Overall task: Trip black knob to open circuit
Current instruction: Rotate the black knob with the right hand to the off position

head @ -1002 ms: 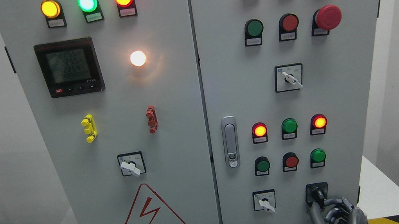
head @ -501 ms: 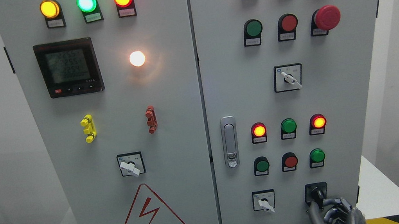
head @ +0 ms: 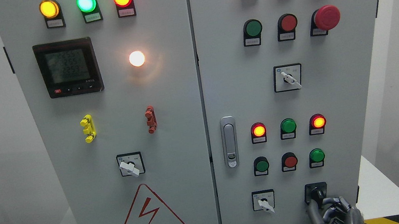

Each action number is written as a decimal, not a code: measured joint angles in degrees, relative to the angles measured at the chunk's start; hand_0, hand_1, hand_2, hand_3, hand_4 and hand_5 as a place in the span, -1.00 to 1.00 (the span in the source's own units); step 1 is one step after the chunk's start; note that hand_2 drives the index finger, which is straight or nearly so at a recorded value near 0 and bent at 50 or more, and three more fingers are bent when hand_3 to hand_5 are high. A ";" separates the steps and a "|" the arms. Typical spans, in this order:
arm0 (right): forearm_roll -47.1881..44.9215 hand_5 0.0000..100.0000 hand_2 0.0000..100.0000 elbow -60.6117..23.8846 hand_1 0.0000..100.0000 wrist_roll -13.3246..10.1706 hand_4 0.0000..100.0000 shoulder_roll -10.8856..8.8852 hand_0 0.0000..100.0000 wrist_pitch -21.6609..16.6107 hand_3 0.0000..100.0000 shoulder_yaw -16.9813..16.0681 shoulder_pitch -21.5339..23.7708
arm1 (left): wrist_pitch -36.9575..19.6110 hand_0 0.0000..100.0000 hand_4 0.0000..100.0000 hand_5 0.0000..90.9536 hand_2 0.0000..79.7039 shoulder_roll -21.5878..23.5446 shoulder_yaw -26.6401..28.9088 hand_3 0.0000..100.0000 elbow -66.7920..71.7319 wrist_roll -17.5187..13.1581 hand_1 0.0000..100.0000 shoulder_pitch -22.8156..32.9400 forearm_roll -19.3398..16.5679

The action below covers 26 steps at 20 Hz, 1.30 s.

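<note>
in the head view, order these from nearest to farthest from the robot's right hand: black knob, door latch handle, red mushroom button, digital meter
From the right hand, at the bottom right:
1. black knob, at its fingers, lower right door
2. door latch handle, left edge of the right door
3. red mushroom button, upper right
4. digital meter, upper left door

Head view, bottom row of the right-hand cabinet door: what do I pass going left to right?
White-handled rotary selector switch → black knob on its black square plate, with the robot's grey right hand reaching it from below.
</note>
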 measured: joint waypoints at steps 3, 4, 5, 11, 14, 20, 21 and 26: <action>-0.34 0.94 0.25 -0.02 0.47 0.09 0.85 0.00 0.11 0.03 0.86 0.01 -0.02 | 0.00 -0.76 -1.00 -1.00 -1.00 0.00 0.00 -1.00 0.00 0.00 -0.22 0.00 0.00; -0.44 0.94 0.25 -0.02 0.47 0.09 0.85 0.00 0.11 0.05 0.86 0.02 -0.03 | 0.00 -0.76 -1.00 -1.00 -1.00 0.00 0.00 -1.00 0.00 0.00 -0.22 0.00 0.00; -0.51 0.94 0.25 -0.02 0.47 0.09 0.85 0.00 0.11 0.05 0.87 0.04 -0.03 | 0.00 -0.76 -1.00 -1.00 -1.00 0.00 0.00 -1.00 0.00 0.00 -0.22 0.00 0.00; -0.74 0.94 0.26 -0.04 0.47 0.09 0.85 0.03 0.13 0.07 0.87 0.23 -0.01 | 0.00 -0.76 -1.00 -1.00 -1.00 0.00 0.00 -1.00 0.00 0.00 -0.22 0.00 0.00; -0.80 0.94 0.27 -0.05 0.48 0.10 0.85 0.04 0.14 0.08 0.88 0.31 0.08 | 0.00 -0.76 -1.00 -1.00 -1.00 0.00 0.00 -1.00 0.00 0.00 -0.22 0.00 0.00; -1.70 0.94 0.28 -0.10 0.48 0.10 0.86 0.10 0.17 0.07 0.88 0.43 0.22 | 0.00 -0.76 -1.00 -1.00 -1.00 0.00 0.00 -1.00 0.00 0.00 -0.22 0.00 0.00; -1.83 0.94 0.28 -0.12 0.48 0.10 0.86 0.11 0.18 0.07 0.88 0.44 0.24 | 0.00 -0.76 -1.00 -1.00 -1.00 0.00 0.00 -1.00 0.00 0.00 -0.22 0.00 0.00; -2.21 0.94 0.29 -0.17 0.50 0.10 0.86 0.13 0.20 0.07 0.89 0.54 0.30 | 0.00 -0.76 -1.00 -1.00 -1.00 -0.01 0.00 -1.00 0.00 0.00 -0.22 0.00 0.00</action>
